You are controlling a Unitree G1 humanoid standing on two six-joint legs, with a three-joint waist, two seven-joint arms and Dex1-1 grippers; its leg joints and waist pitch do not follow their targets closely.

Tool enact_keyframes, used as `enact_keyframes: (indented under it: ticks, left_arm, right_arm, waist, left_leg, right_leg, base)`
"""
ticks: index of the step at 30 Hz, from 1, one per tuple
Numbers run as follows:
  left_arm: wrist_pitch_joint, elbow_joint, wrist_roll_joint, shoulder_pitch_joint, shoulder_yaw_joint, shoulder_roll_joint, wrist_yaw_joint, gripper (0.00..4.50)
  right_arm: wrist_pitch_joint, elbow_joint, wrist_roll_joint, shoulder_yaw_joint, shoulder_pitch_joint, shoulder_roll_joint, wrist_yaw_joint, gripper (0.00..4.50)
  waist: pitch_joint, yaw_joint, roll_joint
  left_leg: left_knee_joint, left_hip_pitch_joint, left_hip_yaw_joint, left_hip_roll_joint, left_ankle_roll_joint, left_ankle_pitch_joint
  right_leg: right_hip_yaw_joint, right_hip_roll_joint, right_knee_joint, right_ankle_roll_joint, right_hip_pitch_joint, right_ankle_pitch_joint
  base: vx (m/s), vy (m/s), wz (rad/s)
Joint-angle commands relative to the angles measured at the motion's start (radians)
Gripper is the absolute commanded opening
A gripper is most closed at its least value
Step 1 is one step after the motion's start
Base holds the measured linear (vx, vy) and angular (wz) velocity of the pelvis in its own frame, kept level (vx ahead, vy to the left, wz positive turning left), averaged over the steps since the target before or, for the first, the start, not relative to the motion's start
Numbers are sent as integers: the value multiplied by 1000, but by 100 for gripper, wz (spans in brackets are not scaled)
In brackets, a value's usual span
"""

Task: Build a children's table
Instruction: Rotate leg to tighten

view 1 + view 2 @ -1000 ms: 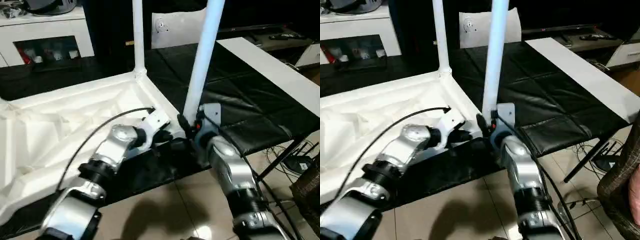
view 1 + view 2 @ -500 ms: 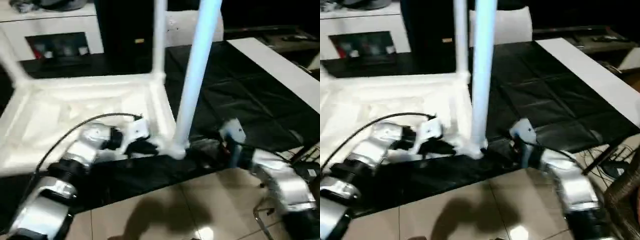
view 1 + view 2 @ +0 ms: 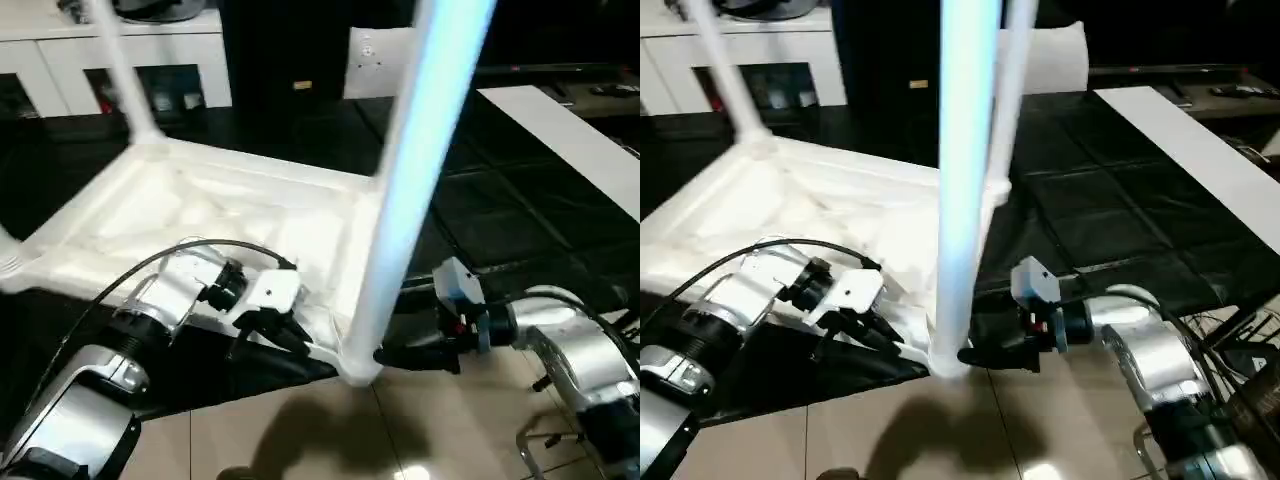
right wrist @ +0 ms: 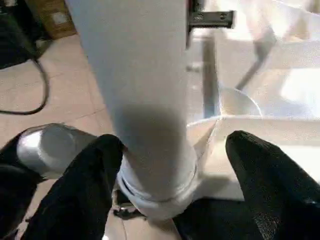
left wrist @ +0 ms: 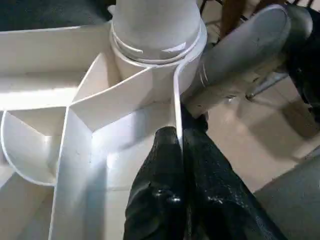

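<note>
The white children's table top lies upside down on the black padded surface, ribs up. A long white leg stands upright in the near corner socket. Two more legs stand at the far left corner and the far right corner. My left gripper is shut on the top's thin rim wall right beside that near socket. From the right, my right gripper reaches in low. It is open, one black finger on each side of the leg's base.
A white cabinet with dark openings stands behind, and a white cushion-like bag beside it. A long white board lies across the black surface at the right. Tiled floor lies below the near edge, with cables and a metal frame at the right.
The whole picture has shifted. My right gripper left the front of the leg's base, swung out to the right, and now comes in from the side. The left gripper keeps its hold.
</note>
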Motion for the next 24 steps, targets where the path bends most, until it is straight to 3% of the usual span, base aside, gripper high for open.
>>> enact_keyframes:
  ticks: [1, 6, 16, 22, 24]
  left_arm:
    - [-23, -7, 35, -4, -63, -19, -35, 0]
    - [-44, 12, 33, -14, -76, -22, -35, 0]
    - [-44, 27, 37, -14, -70, -19, -35, 0]
    - [58, 30, 15, 1, -5, -38, 67, 0]
    - [87, 34, 23, 4, 10, -43, 127, 0]
  right_arm:
    - [7, 8, 12, 14, -13, -1, 28, 323]
    - [20, 33, 27, 44, -45, 35, 78, 283]
    - [31, 50, 23, 68, -55, 59, 93, 209]
    - [84, -1, 53, 14, -4, 82, -11, 201]
    - [80, -15, 40, -2, 17, 100, -78, 201]
  waist:
    - [-57, -9, -6]
    - [-58, -7, -10]
    - [-59, -3, -7]
    - [-56, -4, 0]
    - [-55, -4, -2]
  left_leg:
    - [-57, -9, 15, 24, 69, -137]
    - [-55, -11, 15, 23, 68, -123]
    - [-56, -10, 15, 23, 56, -116]
    - [-59, -10, 14, 23, 44, -136]
    - [-62, -8, 13, 21, 34, -164]
  right_leg:
    - [52, -53, -63, -194, 59, -216]
    - [51, -51, -62, -190, 60, -202]
    - [51, -52, -60, -185, 61, -197]
    - [52, -51, -63, -182, 61, -209]
    - [50, -52, -71, -162, 61, -275]
  base:
    - [0, 0, 0]
    - [0, 0, 0]
    - [0, 0, 0]
    - [0, 0, 0]
    - [0, 0, 0]
